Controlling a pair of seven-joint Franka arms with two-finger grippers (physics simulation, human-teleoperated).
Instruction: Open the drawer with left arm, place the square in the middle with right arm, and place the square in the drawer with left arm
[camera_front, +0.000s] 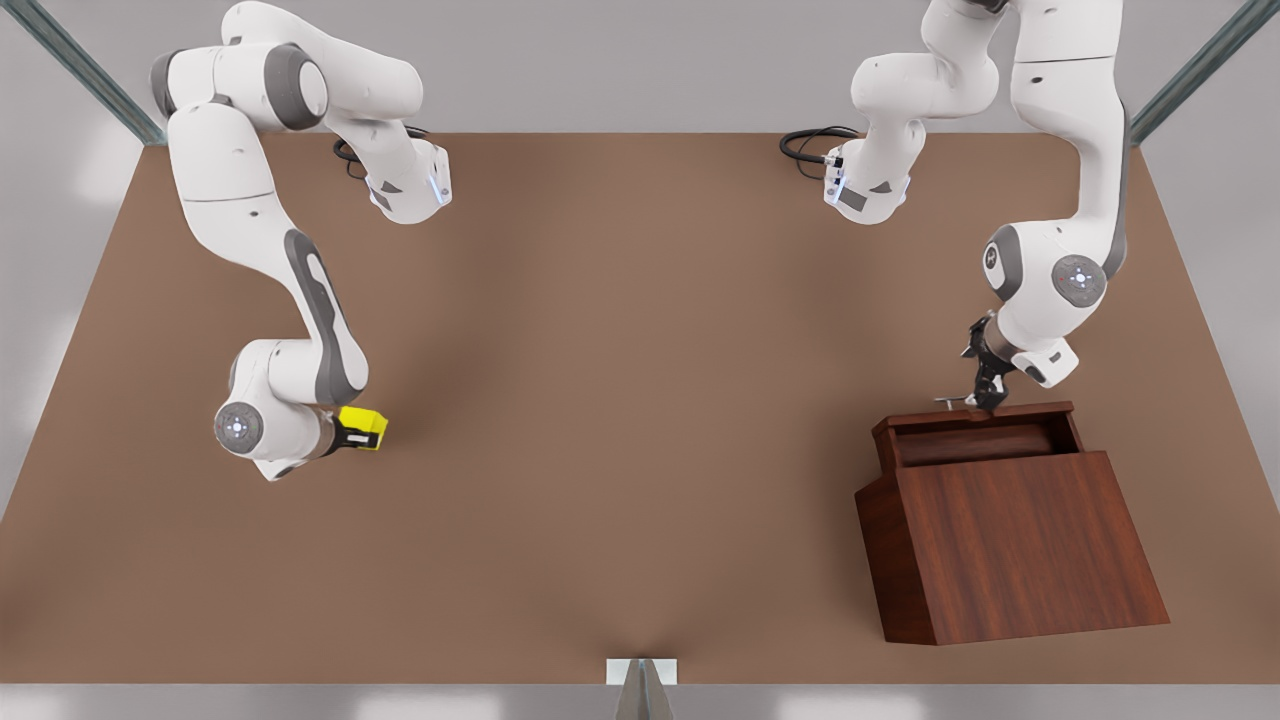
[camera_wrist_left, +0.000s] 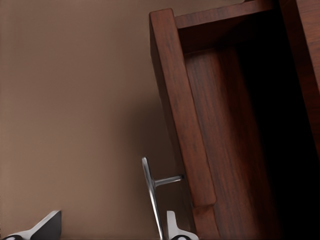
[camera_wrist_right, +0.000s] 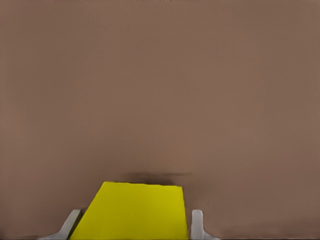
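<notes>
Front view, nearest item first: cabinet (camera_front: 1020, 545), dark reddish-brown grained wood with a sloped face, standing on the brown surface (camera_front: 620, 420) at the front view's right. Drawer (camera_front: 975, 430), shallow tray at the cabinet's top, pulled out toward the far side, its interior exposed; a small silver bar handle (camera_front: 952, 401) projects from its far face. Left end effector (camera_front: 988, 396), dark-fingered, pointing down at the drawer's far edge just beside the handle; the left wrist view shows the handle (camera_wrist_left: 151, 192) lying between two pale fingertips (camera_wrist_left: 172, 227) that stand apart on either side of it, with no contact visible, so the end effector is catalogued as open around the bar. The same view shows the drawer (camera_wrist_left: 220, 125) with its front board and dark hollow. Square (camera_front: 363, 428), small bright yellow cube, at the front view's left, well apart from the cabinet and far off the surface's centre. Right end effector (camera_front: 356, 430), open around the square; the right wrist view shows the square (camera_wrist_right: 135, 210) lying unclamped between two pale fingertips (camera_wrist_right: 197, 225), one beside each side face, with plain brown surface (camera_wrist_right: 160, 90) beyond. Whether the square touches the surface cannot be told. Farthest: both white arm bases at the surface's far edge.
</notes>
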